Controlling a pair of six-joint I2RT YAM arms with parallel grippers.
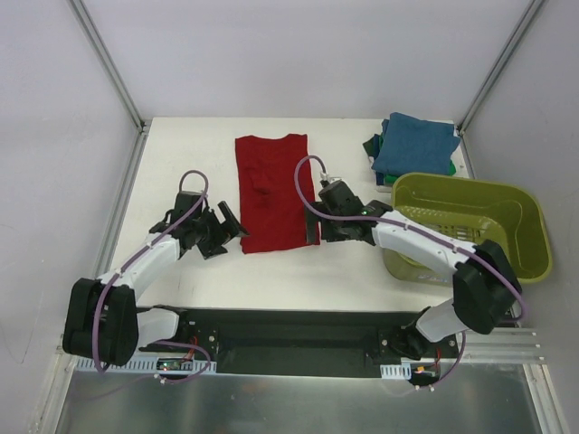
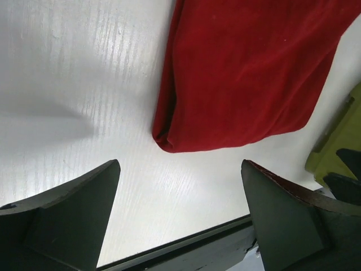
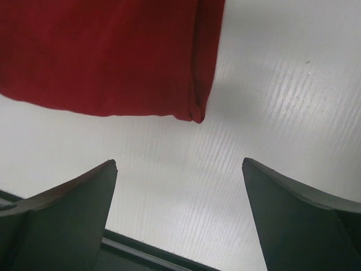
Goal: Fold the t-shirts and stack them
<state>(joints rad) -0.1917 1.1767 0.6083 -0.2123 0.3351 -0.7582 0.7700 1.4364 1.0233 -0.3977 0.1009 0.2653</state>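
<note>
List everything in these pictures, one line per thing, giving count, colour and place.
t-shirt: one, dark red, folded into a long strip, lying flat mid-table between the two grippers
folded t-shirts: one stack, teal-blue on top with green edges beneath, exact count hidden, far right corner
basket: one, olive green, right edge of the table, just nearer than the stack
table: one, white
left gripper: one, black, open, by the red shirt's near left corner, holding nothing
right gripper: one, black, open, by the shirt's near right corner, holding nothing
</note>
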